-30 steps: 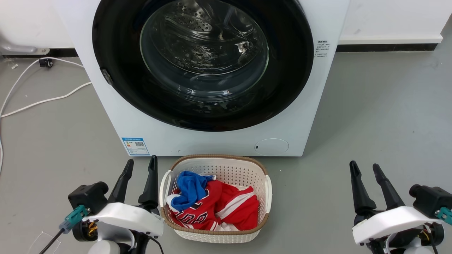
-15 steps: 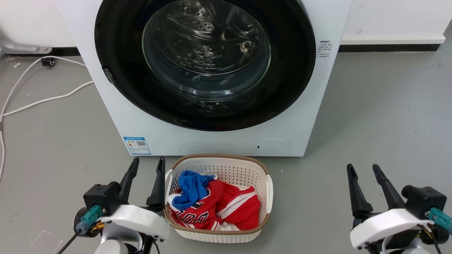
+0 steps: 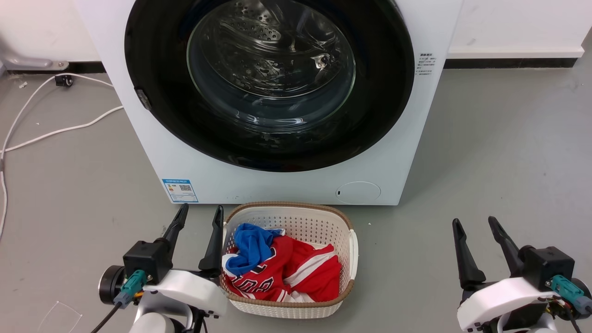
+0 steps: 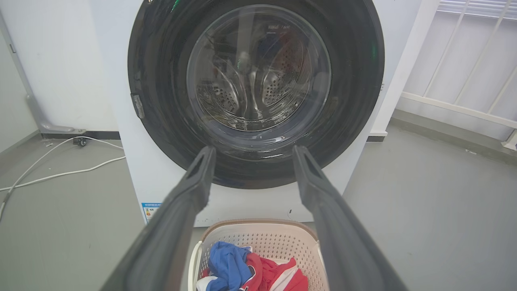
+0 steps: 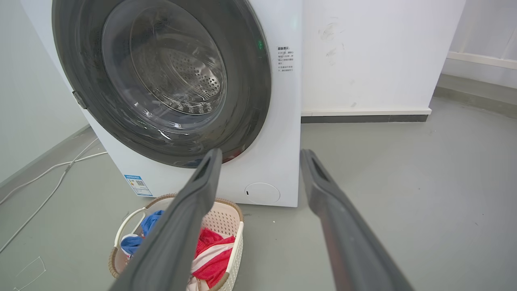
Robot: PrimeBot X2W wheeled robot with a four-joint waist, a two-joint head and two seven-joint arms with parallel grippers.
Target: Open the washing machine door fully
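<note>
White railing flanks the washing machine in left wrist view.

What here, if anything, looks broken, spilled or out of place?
Nothing looks damaged or spilled. The only untidy bit is a white cable trailing loose across the floor left of the washing machine.

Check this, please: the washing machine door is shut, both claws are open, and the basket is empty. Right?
Not quite: the head view shows red and blue clothes in the basket. The washing machine door is shut, and the left claw and right claw are open.
</note>
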